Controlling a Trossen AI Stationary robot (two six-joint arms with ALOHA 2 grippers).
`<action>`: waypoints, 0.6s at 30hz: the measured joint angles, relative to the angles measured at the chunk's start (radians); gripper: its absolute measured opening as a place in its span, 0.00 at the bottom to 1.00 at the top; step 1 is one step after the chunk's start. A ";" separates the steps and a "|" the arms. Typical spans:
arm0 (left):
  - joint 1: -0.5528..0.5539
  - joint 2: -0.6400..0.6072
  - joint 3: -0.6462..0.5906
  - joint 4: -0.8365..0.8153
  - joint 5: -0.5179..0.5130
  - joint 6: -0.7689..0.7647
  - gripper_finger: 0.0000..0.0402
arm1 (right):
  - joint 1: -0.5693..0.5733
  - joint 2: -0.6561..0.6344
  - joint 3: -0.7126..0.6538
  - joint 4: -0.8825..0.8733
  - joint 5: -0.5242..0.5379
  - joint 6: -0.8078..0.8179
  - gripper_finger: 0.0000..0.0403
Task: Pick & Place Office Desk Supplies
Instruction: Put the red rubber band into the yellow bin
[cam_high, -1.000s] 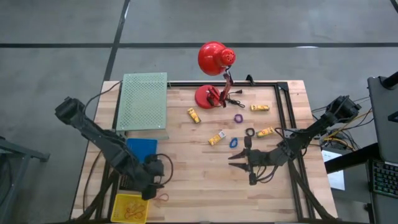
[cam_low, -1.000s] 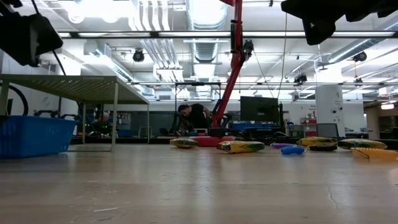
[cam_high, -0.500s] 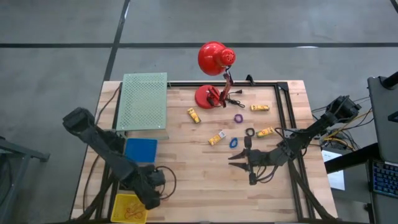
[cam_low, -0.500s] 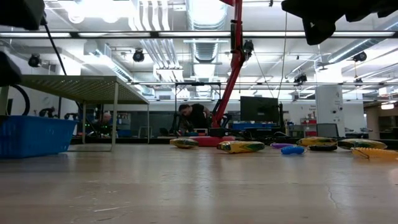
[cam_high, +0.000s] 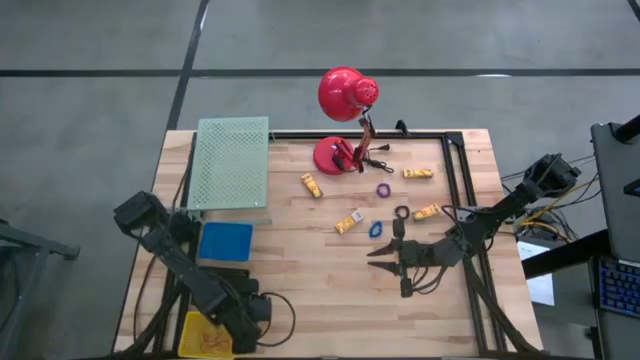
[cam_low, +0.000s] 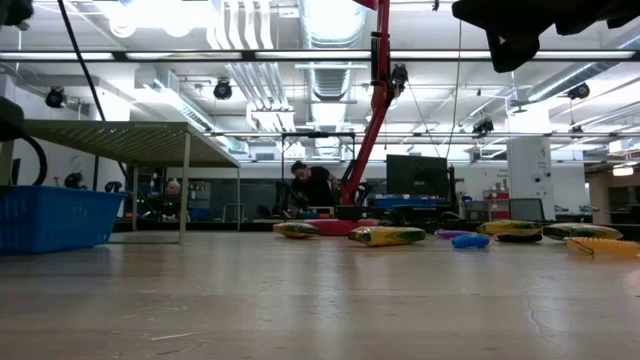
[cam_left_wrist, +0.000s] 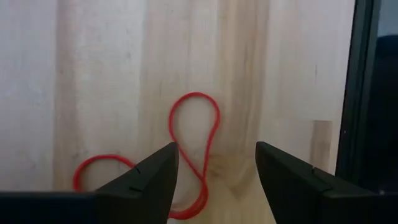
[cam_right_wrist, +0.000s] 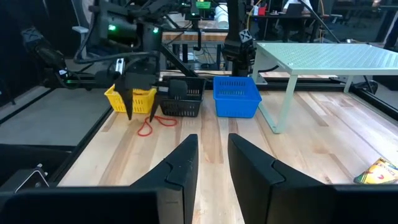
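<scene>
Fingers of the left gripper (cam_high: 252, 318), seen from high up, sit near the yellow bin (cam_high: 207, 334). From its wrist, they (cam_left_wrist: 152, 183) are spread above the red rubber band (cam_left_wrist: 189, 155) on the tabletop (cam_left_wrist: 93, 81). It looks light and floppy; pinch one thin loop. From the right wrist, narrow-gapped right fingers (cam_right_wrist: 180, 165) hold nothing.

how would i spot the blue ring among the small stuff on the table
Start at the red desk lamp at the table's far edge and go straight toward the near edge. Past the purple ring lies the blue ring, beside a yellow piece. It is the only blue loop there.
</scene>
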 joint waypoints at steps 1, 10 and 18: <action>0.000 0.009 0.009 -0.008 0.000 0.009 0.53 | 0.000 0.000 0.000 0.000 0.000 0.000 0.20; 0.000 0.060 0.020 -0.023 -0.003 0.014 0.51 | 0.000 0.000 0.000 -0.001 -0.001 0.000 0.17; 0.000 0.070 0.021 -0.036 -0.016 0.014 0.50 | 0.000 0.000 0.000 -0.001 -0.002 0.000 0.20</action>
